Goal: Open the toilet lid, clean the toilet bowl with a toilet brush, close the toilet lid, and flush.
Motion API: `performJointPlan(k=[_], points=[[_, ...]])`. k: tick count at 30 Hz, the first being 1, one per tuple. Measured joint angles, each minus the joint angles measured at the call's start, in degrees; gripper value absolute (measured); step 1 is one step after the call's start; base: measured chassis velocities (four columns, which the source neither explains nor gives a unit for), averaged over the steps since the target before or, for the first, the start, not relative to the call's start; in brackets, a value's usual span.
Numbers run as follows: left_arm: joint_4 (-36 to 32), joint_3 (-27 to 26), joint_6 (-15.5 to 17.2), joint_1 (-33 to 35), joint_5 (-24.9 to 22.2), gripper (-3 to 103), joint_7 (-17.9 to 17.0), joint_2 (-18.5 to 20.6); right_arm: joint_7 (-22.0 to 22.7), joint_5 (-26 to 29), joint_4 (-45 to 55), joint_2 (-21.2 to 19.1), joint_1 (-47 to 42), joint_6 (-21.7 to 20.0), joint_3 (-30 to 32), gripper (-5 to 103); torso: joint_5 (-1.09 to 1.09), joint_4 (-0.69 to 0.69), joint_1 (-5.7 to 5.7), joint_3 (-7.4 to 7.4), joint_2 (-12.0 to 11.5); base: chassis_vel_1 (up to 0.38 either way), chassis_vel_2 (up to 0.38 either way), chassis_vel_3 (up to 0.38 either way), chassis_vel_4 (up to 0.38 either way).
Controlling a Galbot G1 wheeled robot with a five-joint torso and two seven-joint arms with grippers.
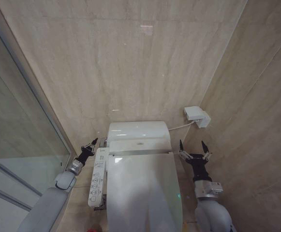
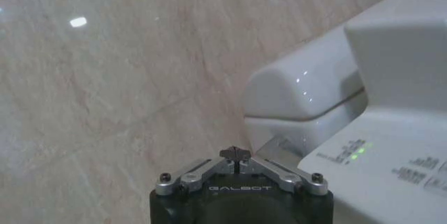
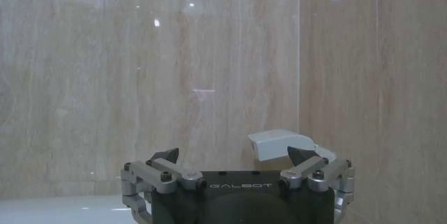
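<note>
The toilet lid (image 1: 145, 188) lies flat and closed, a glossy white oval in the head view. It hides the toilet bowl. The toilet brush is out of view. My left gripper (image 1: 90, 145) hovers left of the toilet, just behind the side control panel (image 1: 97, 176) and near the rear unit's corner. In the left wrist view its fingers (image 2: 235, 154) meet at a point, shut on nothing. My right gripper (image 1: 192, 145) hangs to the right of the toilet, level with the lid's hinge. It is open and empty, with its fingertips (image 3: 167, 156) spread wide in the right wrist view.
The white rear unit (image 1: 138, 131) (image 2: 300, 93) stands against the beige tiled wall. A white wall box (image 1: 197, 116) (image 3: 279, 143) with a cable sits above the right gripper. A glass shower partition (image 1: 14, 125) closes the left side. A red sliver (image 1: 95, 227) shows at the bottom edge.
</note>
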Motion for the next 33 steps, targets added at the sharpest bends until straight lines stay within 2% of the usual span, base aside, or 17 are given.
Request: performJointPlan(k=[8, 12, 19, 22, 33], points=[[-1.5, 0.2, 0.7, 0.7, 0.2, 0, 0.2, -0.1, 0.0, 0.0, 0.0, 0.0, 0.0, 0.0, 0.0, 100, 0.00, 0.00, 0.00, 0.00, 0.0, 0.000, 0.000, 0.000, 0.000], [0.7, 0.8, -1.0, 0.1, 0.0, 0, 1.3, -0.5, 0.0, 0.0, 0.0, 0.0, 0.0, 0.0, 0.0, 100, 0.02, 0.04, 0.00, -0.01, 0.0, 0.000, 0.000, 0.000, 0.000], [1.6, 2.0, -1.7, 0.6, 0.1, 0, 1.7, -0.9, 0.0, 0.0, 0.0, 0.0, 0.0, 0.0, 0.0, 100, 0.02, 0.08, 0.00, 0.00, 0.0, 0.000, 0.000, 0.000, 0.000], [1.6, 2.0, -1.9, 1.1, 0.2, 0, 1.8, -1.2, 0.0, 0.0, 0.0, 0.0, 0.0, 0.0, 0.0, 100, 0.03, 0.02, 0.00, 0.00, 0.0, 0.000, 0.000, 0.000, 0.000], [2.4, 2.1, -2.2, 0.6, 0.6, 0, 1.8, -1.2, 0.0, 0.0, 0.0, 0.0, 0.0, 0.0, 0.0, 100, -0.03, 0.00, 0.00, 0.00, 0.0, 0.000, 0.000, 0.000, 0.000]])
